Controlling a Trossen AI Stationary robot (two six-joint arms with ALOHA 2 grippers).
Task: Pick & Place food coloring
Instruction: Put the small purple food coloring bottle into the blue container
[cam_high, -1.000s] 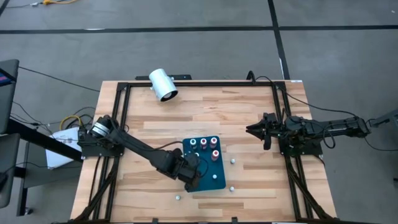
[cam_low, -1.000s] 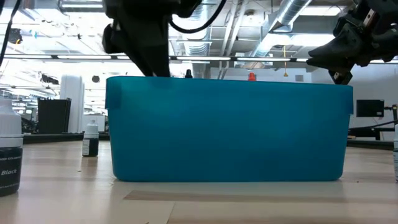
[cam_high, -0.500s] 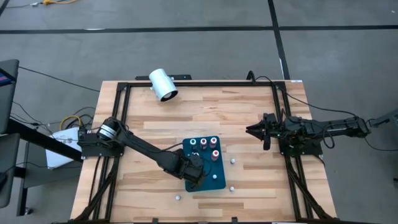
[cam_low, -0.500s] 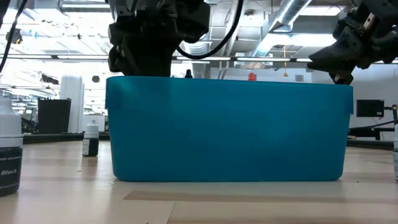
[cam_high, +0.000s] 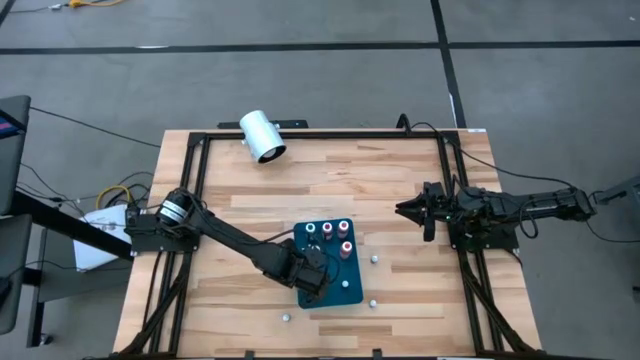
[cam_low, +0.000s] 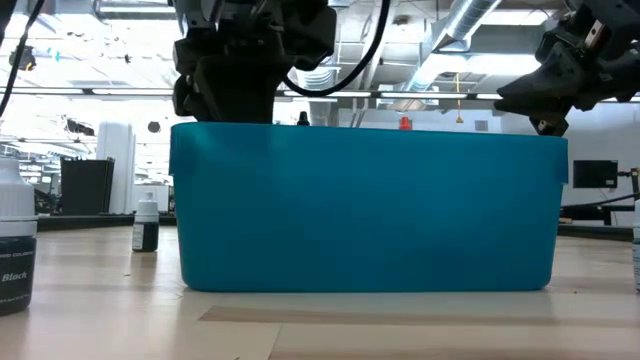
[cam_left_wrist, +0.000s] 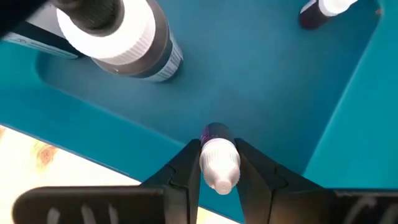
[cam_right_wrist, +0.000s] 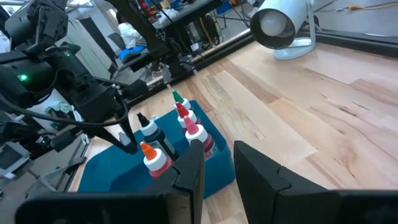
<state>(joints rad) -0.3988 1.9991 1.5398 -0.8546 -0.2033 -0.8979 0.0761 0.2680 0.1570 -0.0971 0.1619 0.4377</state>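
Overhead, a robot's left gripper (cam_left_wrist: 219, 163) lowers a tiny food coloring bottle (cam_left_wrist: 218, 158) into a teal tray (cam_high: 352, 285).

Its fingers (cam_left_wrist: 186, 171) are clamped on the bottle's neck just below the pale tip, holding it over the tray's bare floor beside a dark bottle with a white cap (cam_left_wrist: 118, 34). Several more bottles (cam_high: 329, 235) stand upright at the tray's far end. The bottle looks light, smooth and hard, likely to slip or tip, so the neck seems the surest place to hold. The right gripper (cam_right_wrist: 217, 158) waits well apart near the table's right edge, fingers slightly apart and empty.
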